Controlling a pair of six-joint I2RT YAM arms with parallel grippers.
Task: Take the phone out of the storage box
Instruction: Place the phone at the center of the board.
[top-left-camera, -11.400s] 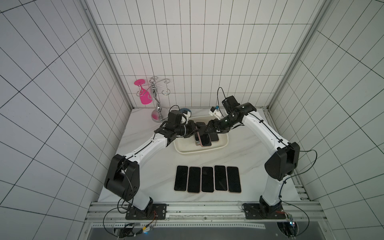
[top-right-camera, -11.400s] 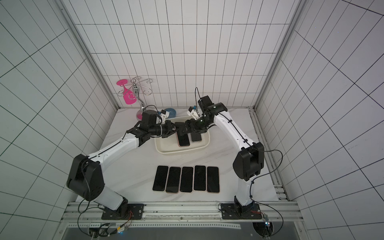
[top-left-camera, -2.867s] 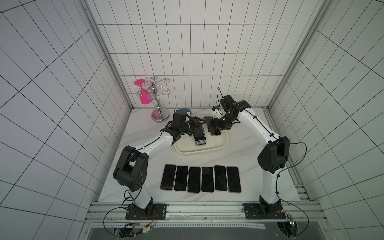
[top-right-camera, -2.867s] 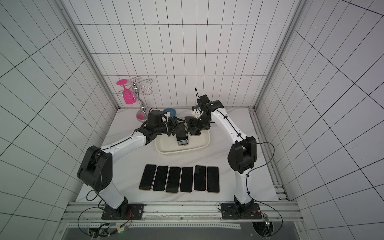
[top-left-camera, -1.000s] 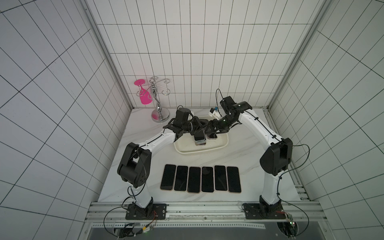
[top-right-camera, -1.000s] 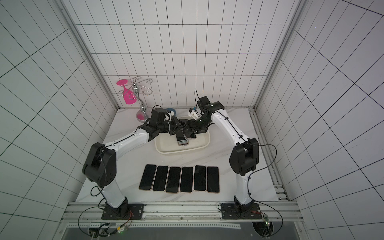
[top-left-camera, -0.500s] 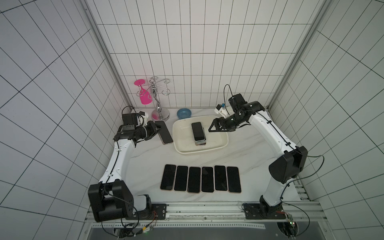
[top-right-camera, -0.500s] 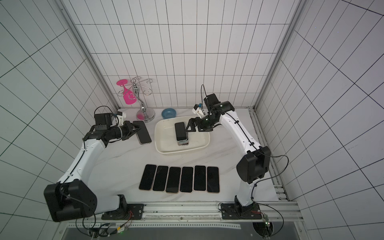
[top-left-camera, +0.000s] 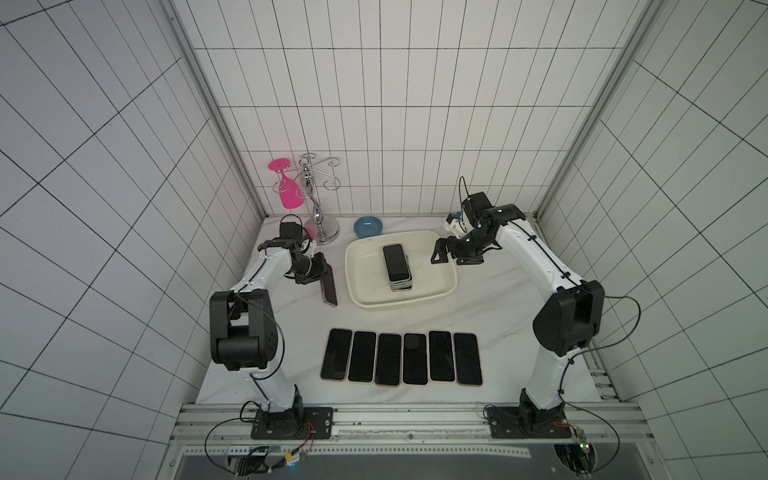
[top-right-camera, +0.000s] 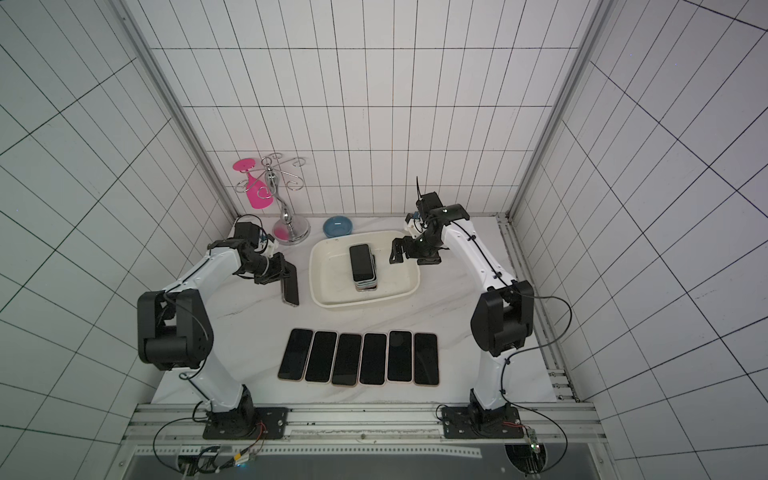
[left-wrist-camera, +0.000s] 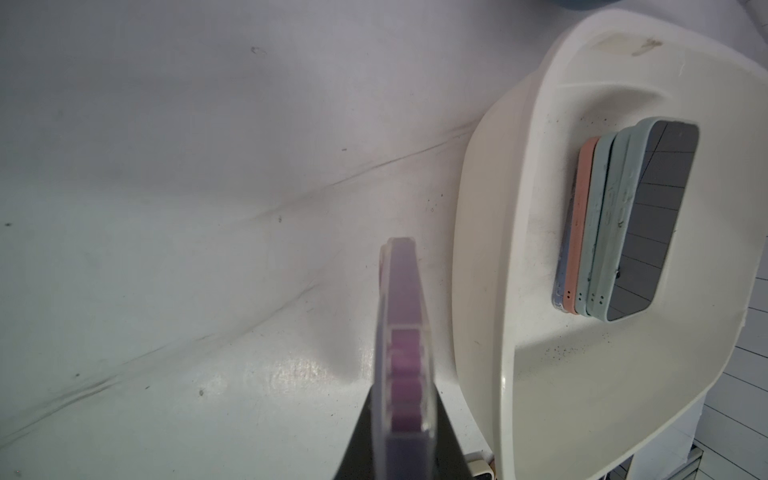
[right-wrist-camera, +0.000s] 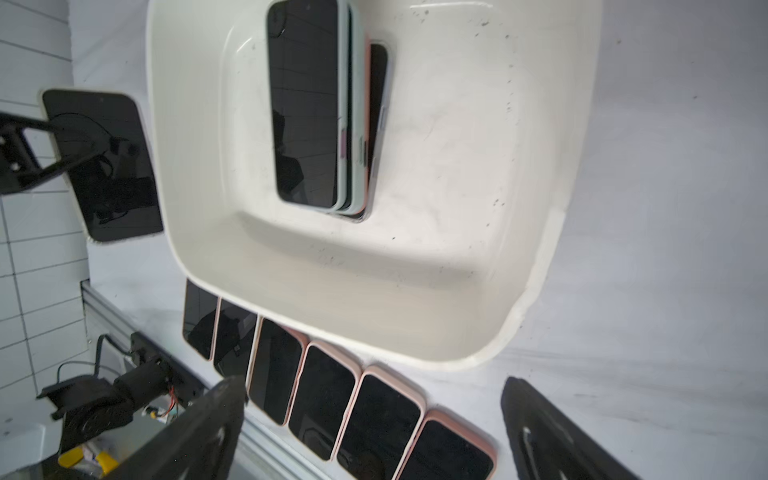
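The cream-white storage box (top-left-camera: 353, 291) (top-right-camera: 320, 286) sits at the table's middle back with a stack of phones (top-left-camera: 397, 264) (top-right-camera: 362, 264) inside. My left gripper (top-left-camera: 316, 272) (left-wrist-camera: 405, 436) is shut on one phone (top-left-camera: 328, 286) (left-wrist-camera: 403, 332), held above the table just left of the box. In the right wrist view this phone (right-wrist-camera: 104, 166) shows beside the box wall (right-wrist-camera: 415, 291). My right gripper (top-left-camera: 451, 259) (right-wrist-camera: 374, 424) hangs open and empty over the box's right rim.
A row of several phones (top-left-camera: 401, 357) (right-wrist-camera: 324, 399) lies face up near the front edge. A small blue bowl (top-left-camera: 368, 226) and a metal glass rack (top-left-camera: 318, 199) with a pink glass (top-left-camera: 286, 191) stand at the back left.
A second ago both grippers were over the stack in the box. The left one has since carried a phone out to the left. The right one has drawn back to the right rim and opened.
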